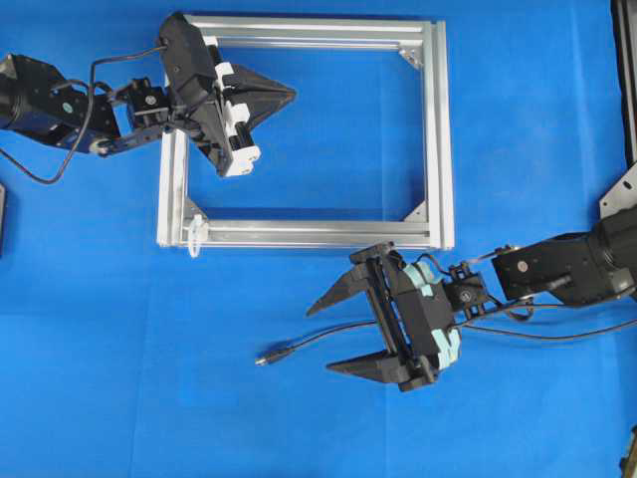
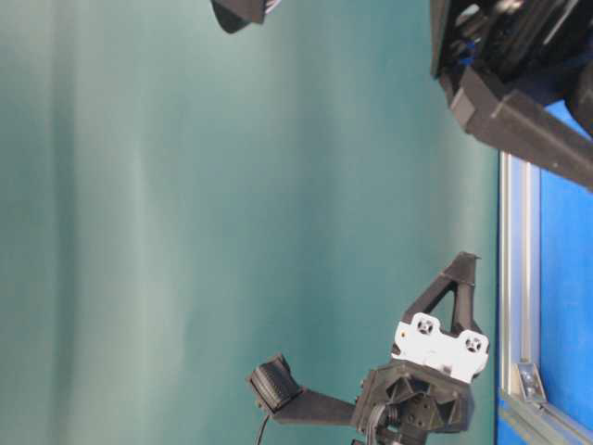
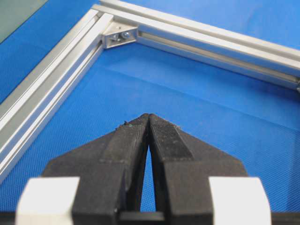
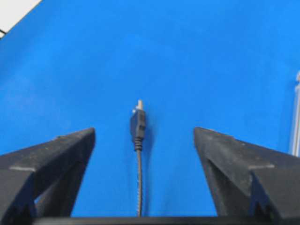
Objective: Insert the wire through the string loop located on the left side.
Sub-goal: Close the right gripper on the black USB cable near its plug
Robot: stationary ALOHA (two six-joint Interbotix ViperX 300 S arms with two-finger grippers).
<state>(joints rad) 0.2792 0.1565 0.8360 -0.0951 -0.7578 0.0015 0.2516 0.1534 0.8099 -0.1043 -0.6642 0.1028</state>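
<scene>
I noted the wire (image 1: 299, 348) lying flat on the blue counter (image 1: 100, 378), just below the aluminium frame (image 1: 438, 139). The right gripper (image 1: 338, 334) straddled it, fingers spread, untouching. The left gripper (image 1: 289, 96) hung inside the frame, fingers pressed together. The string loop (image 1: 196, 237) sat at the frame's lower-left corner.

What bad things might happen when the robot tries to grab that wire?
1. The wire is thin and lies flat between the open right gripper; the fingers might close and miss it or push it away.
2. The string loop is tiny and floppy, so the plug may bump it aside.
3. The left gripper is shut, far from the loop, so nothing steadies it.
</scene>
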